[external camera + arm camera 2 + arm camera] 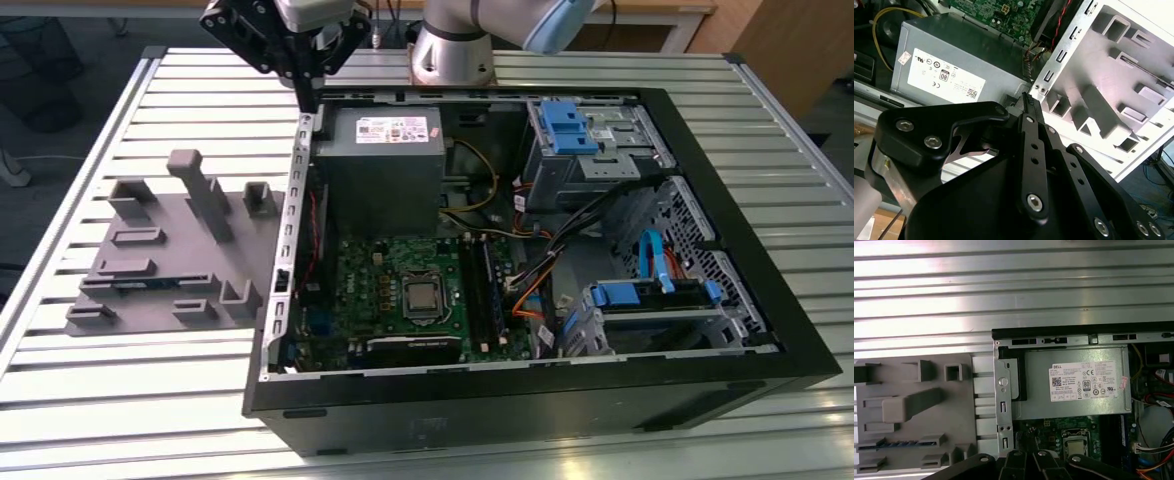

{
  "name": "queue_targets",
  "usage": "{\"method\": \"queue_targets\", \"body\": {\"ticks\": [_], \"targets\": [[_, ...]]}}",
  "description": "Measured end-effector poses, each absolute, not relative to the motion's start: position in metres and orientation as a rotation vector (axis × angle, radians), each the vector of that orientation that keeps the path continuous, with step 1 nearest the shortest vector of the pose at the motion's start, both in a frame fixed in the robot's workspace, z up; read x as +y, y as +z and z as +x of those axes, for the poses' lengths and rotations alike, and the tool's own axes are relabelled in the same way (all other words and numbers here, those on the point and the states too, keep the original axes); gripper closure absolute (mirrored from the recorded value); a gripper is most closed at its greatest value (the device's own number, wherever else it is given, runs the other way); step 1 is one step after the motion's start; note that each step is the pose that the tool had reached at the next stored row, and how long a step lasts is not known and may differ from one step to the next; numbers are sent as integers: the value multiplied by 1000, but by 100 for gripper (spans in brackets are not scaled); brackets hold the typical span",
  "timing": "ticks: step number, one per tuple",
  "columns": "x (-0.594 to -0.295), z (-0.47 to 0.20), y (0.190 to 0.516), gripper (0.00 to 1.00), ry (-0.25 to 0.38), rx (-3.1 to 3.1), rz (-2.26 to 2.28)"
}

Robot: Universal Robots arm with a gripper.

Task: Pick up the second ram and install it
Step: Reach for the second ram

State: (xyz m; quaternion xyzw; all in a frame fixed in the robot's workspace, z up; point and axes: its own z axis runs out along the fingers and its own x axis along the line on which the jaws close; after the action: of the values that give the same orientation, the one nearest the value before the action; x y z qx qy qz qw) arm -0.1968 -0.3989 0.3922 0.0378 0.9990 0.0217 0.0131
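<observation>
The second ram (896, 444) shows as a thin blue edge standing in a slot of the grey fixture (914, 410), beside the open computer case. My gripper (310, 100) hangs above the case's side wall (302, 150), between the fixture (174, 240) and the grey power supply (380, 160). Its black fingers (1029, 130) meet at a point with nothing between them, so the gripper (1026, 97) is shut and empty. It sits well above and away from the ram. The green motherboard (400, 290) lies lower in the case, with dark memory slots (483, 290) beside the processor.
The case (747, 300) takes up the exterior view's middle and right, holding drive cages with blue tabs (567, 125), cables (534, 270) and a lower bay (654, 295). The fixture has upright pegs (200, 190). A ribbed metal table (134, 400) lies around it all.
</observation>
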Motion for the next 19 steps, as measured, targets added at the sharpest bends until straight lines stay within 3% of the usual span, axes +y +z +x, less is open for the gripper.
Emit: {"method": "queue_targets", "body": {"ticks": [19], "targets": [[-399,-209,392,89,68,3113,118]]}}
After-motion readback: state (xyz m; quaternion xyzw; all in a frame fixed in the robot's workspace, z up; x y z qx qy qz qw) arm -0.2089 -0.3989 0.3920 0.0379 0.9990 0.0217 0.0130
